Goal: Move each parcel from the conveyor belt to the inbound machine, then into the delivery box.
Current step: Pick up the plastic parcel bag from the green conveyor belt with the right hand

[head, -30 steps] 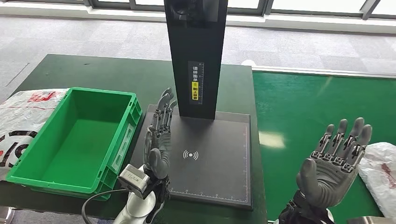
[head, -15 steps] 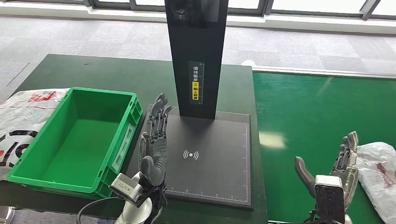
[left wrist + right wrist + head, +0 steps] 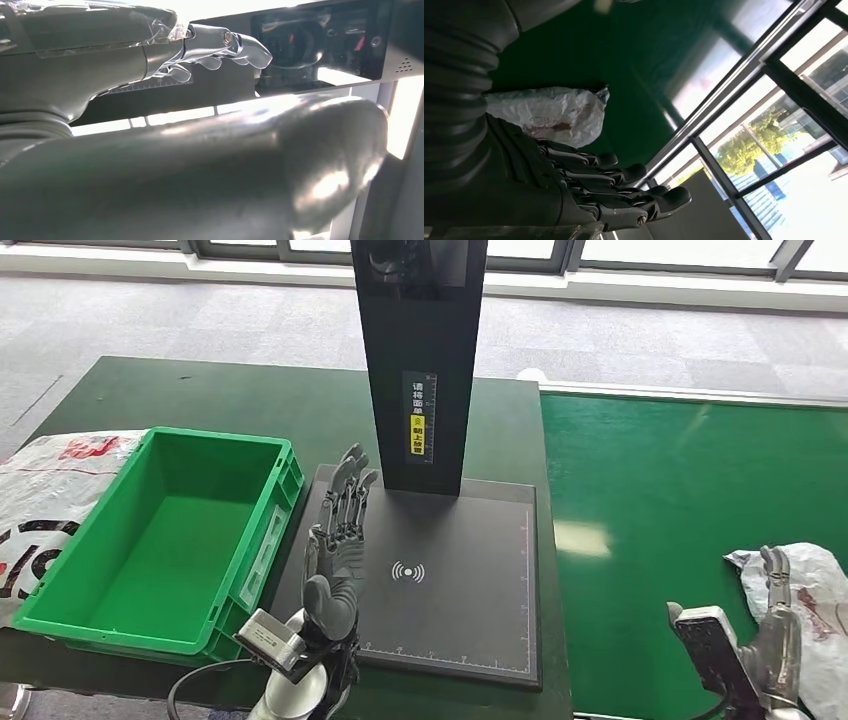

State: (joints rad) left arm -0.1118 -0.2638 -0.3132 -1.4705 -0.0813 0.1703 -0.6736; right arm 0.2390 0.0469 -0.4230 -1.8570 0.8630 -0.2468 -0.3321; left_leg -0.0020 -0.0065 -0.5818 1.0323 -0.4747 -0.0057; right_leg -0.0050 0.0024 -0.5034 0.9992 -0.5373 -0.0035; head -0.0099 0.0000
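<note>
With the right hand [image 3: 770, 640] open, empty and just beside the parcel [image 3: 815, 610] at the conveyor belt's [image 3: 650, 500] near right edge, slide your fingers under the bag before closing.

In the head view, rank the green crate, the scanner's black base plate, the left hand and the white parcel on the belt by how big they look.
1. Green crate and black base plate: look alike, no ranking.
2. White parcel: cut off by the frame and partly behind the right hand, so unsure against the next.
3. Left hand.
</note>
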